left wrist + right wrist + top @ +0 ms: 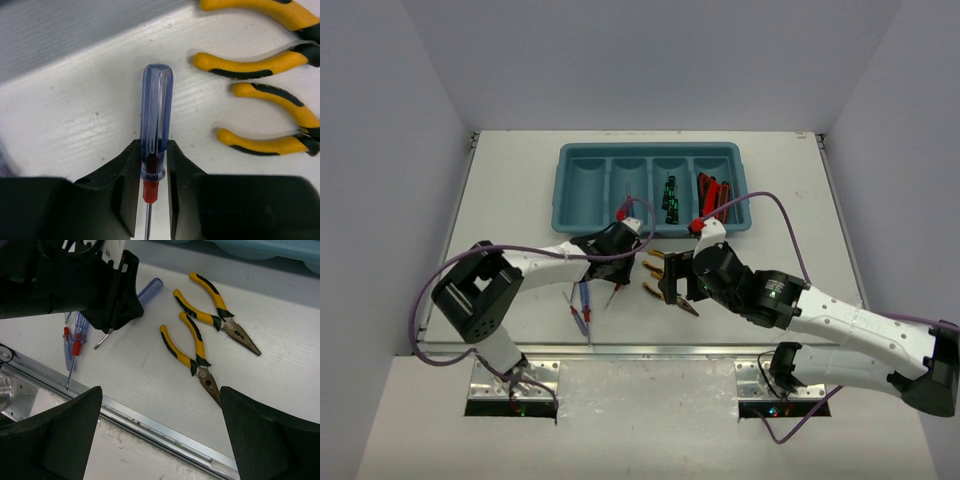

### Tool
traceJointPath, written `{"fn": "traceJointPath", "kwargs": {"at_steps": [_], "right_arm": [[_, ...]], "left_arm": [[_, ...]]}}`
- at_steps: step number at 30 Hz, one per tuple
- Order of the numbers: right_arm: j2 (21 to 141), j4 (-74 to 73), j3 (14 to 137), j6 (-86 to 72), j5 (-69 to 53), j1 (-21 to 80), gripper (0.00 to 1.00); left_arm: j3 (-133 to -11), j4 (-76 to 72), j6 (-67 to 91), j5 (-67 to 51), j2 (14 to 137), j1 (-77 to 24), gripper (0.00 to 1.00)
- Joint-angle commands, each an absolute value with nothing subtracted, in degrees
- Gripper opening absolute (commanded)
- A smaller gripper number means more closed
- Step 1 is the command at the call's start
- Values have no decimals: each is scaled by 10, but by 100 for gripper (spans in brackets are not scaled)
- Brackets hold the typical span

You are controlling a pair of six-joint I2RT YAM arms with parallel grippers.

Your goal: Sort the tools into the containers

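My left gripper (152, 150) is shut on the lower handle of a blue-and-red-handled screwdriver (156, 110), just in front of the teal-blue tray (563, 185). The gripper also shows in the top view (613, 245). Two yellow-handled pliers (192, 347) (215, 310) lie on the table to its right. My right gripper (160, 432) is open and empty, hovering over the pliers (655, 277). More blue-and-red screwdrivers (582, 305) lie near the front edge. In the tray, black-and-green screwdrivers (670, 197) fill the third compartment and red-and-black utility knives (713, 195) the fourth.
The table's metal front rail (150, 422) runs just below the right gripper. The left arm's body (75, 280) sits close to the left of the pliers. The tray's leftmost compartment holds nothing that I can see, and the second holds a blue-and-red screwdriver.
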State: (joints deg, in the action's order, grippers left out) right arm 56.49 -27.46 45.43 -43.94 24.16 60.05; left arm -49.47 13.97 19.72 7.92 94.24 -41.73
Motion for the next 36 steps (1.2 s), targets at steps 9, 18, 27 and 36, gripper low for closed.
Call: {"fn": "traceJointPath", "kwargs": {"at_steps": [9, 18, 27, 36], "right_arm": [[531, -256, 458, -433, 269, 595, 99], [528, -256, 460, -432, 263, 595, 99], [517, -267, 449, -437, 253, 593, 99], [520, -267, 431, -439, 245, 592, 99]], "left_arm": [[-606, 313, 207, 51, 794, -424, 0], [-717, 284, 226, 131, 825, -405, 0], [-934, 274, 221, 100, 1067, -312, 1], [-1058, 309, 257, 126, 1184, -275, 31]]}}
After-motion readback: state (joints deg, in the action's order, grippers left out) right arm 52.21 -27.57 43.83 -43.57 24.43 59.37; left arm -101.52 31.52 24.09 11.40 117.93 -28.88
